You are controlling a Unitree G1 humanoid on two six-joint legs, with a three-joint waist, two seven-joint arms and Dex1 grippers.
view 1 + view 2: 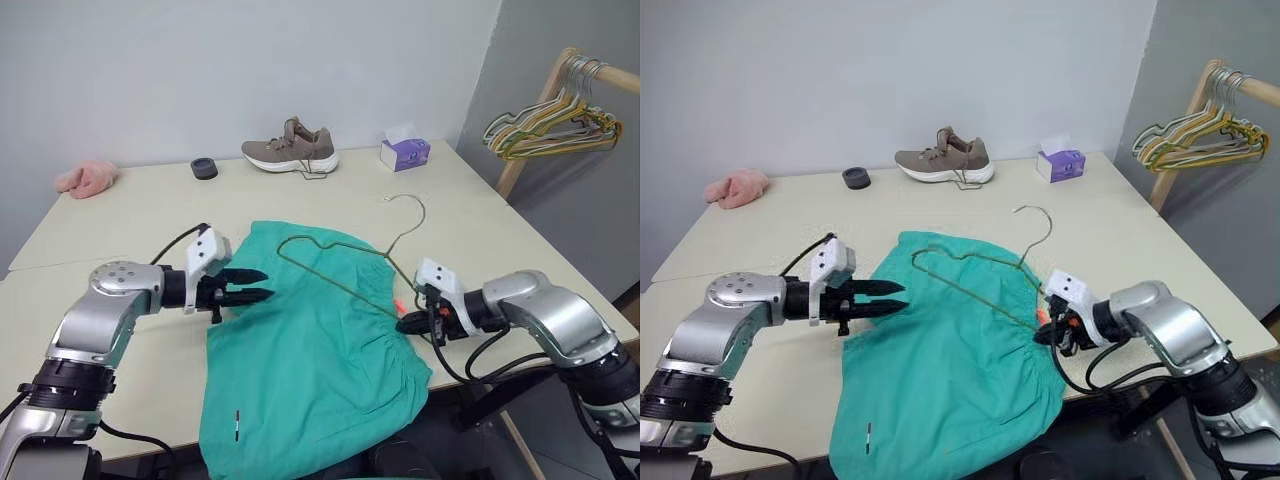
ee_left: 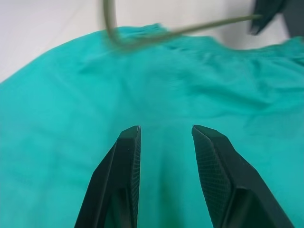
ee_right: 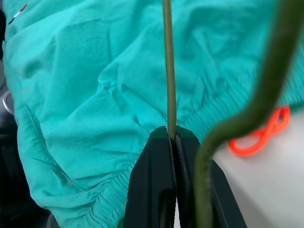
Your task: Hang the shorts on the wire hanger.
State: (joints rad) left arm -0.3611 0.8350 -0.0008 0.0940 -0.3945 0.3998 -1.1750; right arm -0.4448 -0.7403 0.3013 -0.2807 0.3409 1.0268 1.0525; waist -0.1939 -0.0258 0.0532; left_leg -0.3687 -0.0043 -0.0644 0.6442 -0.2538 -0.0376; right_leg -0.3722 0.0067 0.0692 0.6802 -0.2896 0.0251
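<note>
Shorts (image 1: 310,370) spread teal across the counter (image 1: 120,230), their hem spilling over its near edge, waistband toward the right hand (image 1: 408,322), which is clamped on the wire hanger (image 1: 345,262) at its corner, holding the frame in the air above the fabric; left hand (image 1: 262,284) hovers at the opposite edge, fingers parted and empty, likely poised to gather cloth; beyond, a shoe (image 1: 291,148) and tissue box (image 1: 404,152) near the wall

Head stereo pair looks forward-down over the tabletop (image 1: 120,215); both eyes share it. Each wrist camera sits close, looking along its pincer at the shorts (image 2: 71,118).
</note>
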